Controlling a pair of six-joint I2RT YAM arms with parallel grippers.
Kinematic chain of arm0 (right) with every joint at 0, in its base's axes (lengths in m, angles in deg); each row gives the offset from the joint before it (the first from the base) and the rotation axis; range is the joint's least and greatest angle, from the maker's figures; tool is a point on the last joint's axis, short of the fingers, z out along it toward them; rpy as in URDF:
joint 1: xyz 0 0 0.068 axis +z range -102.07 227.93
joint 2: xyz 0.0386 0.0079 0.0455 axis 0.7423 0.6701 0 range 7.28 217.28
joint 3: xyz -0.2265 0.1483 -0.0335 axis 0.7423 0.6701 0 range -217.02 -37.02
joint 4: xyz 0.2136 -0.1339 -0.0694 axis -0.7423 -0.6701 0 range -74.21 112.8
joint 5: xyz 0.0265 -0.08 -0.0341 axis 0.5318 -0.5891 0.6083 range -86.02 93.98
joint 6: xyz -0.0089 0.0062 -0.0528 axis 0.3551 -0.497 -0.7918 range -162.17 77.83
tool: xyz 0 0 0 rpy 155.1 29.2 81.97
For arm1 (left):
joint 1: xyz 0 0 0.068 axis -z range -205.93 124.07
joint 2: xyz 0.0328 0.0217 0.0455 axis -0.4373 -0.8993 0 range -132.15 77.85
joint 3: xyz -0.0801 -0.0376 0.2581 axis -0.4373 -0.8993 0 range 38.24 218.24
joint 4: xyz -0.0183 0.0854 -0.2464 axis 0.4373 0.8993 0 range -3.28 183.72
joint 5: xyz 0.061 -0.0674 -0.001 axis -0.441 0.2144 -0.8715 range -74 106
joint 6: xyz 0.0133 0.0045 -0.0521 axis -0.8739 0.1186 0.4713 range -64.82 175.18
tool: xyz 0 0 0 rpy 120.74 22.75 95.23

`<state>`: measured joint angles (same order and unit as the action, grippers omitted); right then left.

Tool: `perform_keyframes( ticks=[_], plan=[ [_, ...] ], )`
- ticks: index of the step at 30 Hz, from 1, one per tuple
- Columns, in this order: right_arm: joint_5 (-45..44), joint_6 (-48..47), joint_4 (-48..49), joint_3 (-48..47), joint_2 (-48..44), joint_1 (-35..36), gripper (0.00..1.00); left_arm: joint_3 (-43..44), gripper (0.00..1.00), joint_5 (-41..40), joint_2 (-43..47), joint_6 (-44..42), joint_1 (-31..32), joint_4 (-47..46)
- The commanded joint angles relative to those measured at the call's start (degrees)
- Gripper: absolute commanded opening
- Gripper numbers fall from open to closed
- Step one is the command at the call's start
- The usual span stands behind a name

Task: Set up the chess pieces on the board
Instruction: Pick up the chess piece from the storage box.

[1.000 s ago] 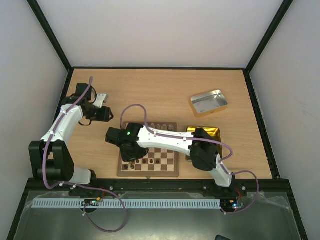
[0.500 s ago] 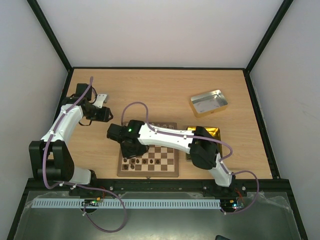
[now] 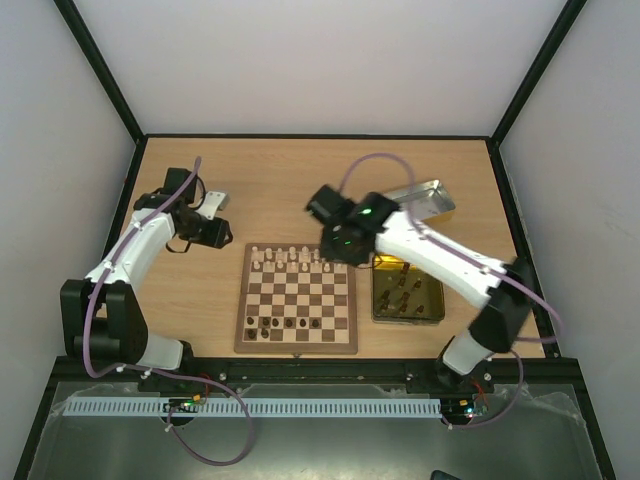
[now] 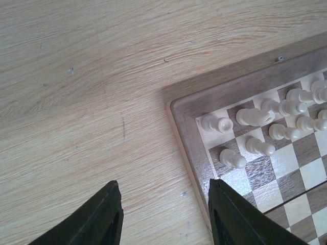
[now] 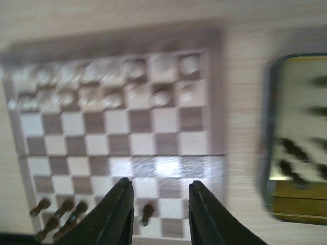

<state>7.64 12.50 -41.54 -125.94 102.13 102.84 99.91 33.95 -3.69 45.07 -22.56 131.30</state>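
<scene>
The board [image 3: 300, 295] lies in the middle of the table. Cream chess pieces [image 3: 295, 260] fill its two far rows, and several dark ones [image 3: 285, 323] stand at its near left. My left gripper [image 3: 213, 215] hangs open over bare table just left of the board's far-left corner [image 4: 230, 87], with cream pieces [image 4: 255, 117] close by. In the left wrist view that gripper [image 4: 162, 181] holds nothing. My right gripper [image 3: 335, 243] is above the board's far right. In the blurred right wrist view it [image 5: 159, 181] stands open and empty over the board [image 5: 163, 120], with dark pieces [image 5: 145, 212] below.
A gold tin [image 3: 376, 296] holding several dark pieces sits right of the board; it is also in the right wrist view [image 5: 301, 204]. A silver tin [image 3: 432, 195] lies at the back right, partly behind the right arm. Black frame rails edge the table.
The right arm has swung from over the board's near left up and across to its far right, uncovering the board. The left gripper's jaws have narrowed a little and the arm shifted slightly.
</scene>
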Motion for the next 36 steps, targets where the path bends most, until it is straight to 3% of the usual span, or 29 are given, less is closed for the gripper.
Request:
perform_keyframes(
  ticks=[1,8,13,23,36],
  plan=[
    [-4.2,-0.2,-4.6,8.0,-9.1,-6.7,0.30,0.4,0.48,-0.6,-0.8,-0.6,0.4,1.4],
    [-2.5,-3.1,-1.6,22.2,-16.8,-15.5,0.31,0.4,0.48,-0.3,-0.9,-0.3,0.7,1.3],
    [0.9,-5.4,3.7,27.3,-18.7,-23.4,0.31,0.6,0.48,-0.8,-1.2,-0.3,1.0,1.3],
    [1.3,-10.9,7.5,28.0,-13.6,-34.1,0.31,0.7,0.49,-1.0,-1.6,-0.2,1.3,1.0],
    [3.2,-14.5,11.6,26.2,-5.6,-37.7,0.30,0.9,0.49,-1.0,-2.4,-0.2,1.3,0.8]
  ],
)
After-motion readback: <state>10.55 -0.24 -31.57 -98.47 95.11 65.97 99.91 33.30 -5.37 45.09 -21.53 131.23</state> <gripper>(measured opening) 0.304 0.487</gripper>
